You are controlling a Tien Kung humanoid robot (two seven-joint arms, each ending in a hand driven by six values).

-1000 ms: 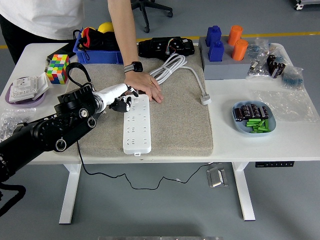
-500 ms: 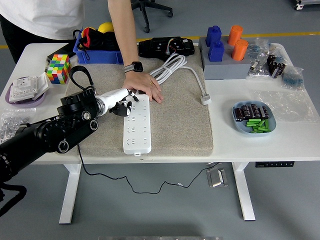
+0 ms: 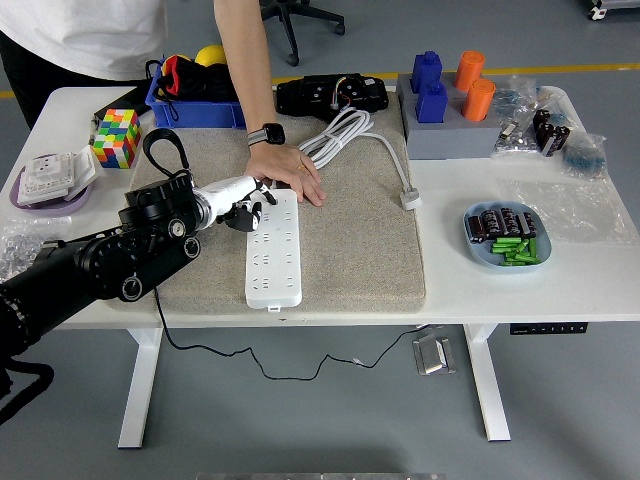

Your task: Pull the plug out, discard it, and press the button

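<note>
Since a second ago our left robot hand (image 3: 243, 208) drifts slightly left, curled at the power strip (image 3: 273, 248) top end, holding a small black plug; a person's hand (image 3: 288, 171) steadies the strip on the desk (image 3: 500, 290).

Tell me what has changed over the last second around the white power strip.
The robot's left hand has shifted slightly down and toward the far end of the white power strip, with the black forearm drawing a little nearer the table's far side. It holds a small black plug. The person's hand stays pressed on the strip's far end, and the strip, the loose white plug and grey mat have not moved.
</note>
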